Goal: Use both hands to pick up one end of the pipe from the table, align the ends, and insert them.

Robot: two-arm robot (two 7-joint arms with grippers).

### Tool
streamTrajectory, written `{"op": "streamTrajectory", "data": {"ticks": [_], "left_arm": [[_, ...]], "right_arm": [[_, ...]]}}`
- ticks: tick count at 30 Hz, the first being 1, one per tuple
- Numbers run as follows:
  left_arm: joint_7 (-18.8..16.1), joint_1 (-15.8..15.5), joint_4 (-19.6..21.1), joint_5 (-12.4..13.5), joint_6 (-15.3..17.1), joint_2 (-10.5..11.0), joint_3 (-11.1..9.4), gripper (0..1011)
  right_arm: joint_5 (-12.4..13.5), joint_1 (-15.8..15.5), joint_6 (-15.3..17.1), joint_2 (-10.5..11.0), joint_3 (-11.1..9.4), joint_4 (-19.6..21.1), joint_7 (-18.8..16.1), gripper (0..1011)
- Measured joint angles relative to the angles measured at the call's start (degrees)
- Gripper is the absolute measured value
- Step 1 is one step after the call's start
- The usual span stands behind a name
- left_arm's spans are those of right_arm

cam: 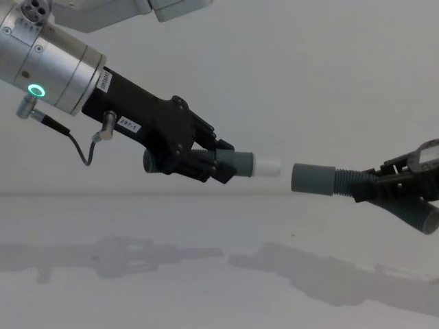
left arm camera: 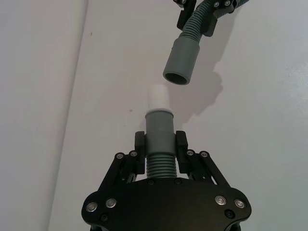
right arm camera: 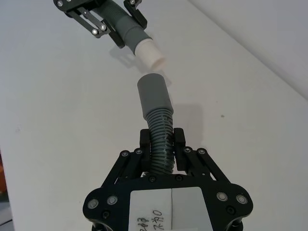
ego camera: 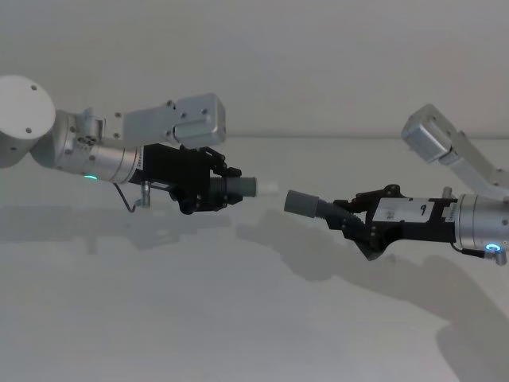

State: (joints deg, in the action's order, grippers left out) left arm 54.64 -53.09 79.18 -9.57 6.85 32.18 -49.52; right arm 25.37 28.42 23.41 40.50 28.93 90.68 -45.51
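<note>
Left gripper [left arm camera: 160, 156] nearest in the left wrist view: fingers [left arm camera: 140, 151] pinching the rear of the left pipe piece's smooth cuff, just ahead of its ribbed body. Left cuff [left arm camera: 159, 124] projecting forward of the fingertips, ending in a short whitish tip [left arm camera: 157, 97]. Right gripper [right arm camera: 162, 147] likewise closed, fingers [right arm camera: 179, 149] clamped on the corrugated section of the right pipe piece [right arm camera: 161, 137], with its plain grey cuff [right arm camera: 155, 94] standing further out from the grip.

Both pieces held in the air above the white desk [ego camera: 238, 318], between the two arms, cuffs facing each other and near but apart; a clear gap visible in the chest view between whitish tip [cam: 268, 165] and open grey cuff [cam: 313, 178].

Long axes: left piece running roughly level, tip pointing toward the right arm. Right cuff pointing back toward the left arm, sitting slightly lower in the head and chest views, and visibly offset sideways and angled in the left wrist view.

Judged stage: pickup done, alignment incomplete, insertion not begun.

Risks: closing the gap with this offset likely to land the tip on the cuff rim rather than in the bore. Flexible ribbed section on the right likely to bend under end load. Possible slippage of either piece through the fingers if pushed while misaligned.
</note>
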Motion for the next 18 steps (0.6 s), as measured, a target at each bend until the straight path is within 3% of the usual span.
{"op": "streamTrajectory", "data": {"ticks": [18], "left_arm": [[0.65,-0.43,-0.83,-0.66,0.06,0.16,-0.5,355]], "right_arm": [[1.01,1.17,0.6,-0.32,0.96,-0.55,0.34,274]]}}
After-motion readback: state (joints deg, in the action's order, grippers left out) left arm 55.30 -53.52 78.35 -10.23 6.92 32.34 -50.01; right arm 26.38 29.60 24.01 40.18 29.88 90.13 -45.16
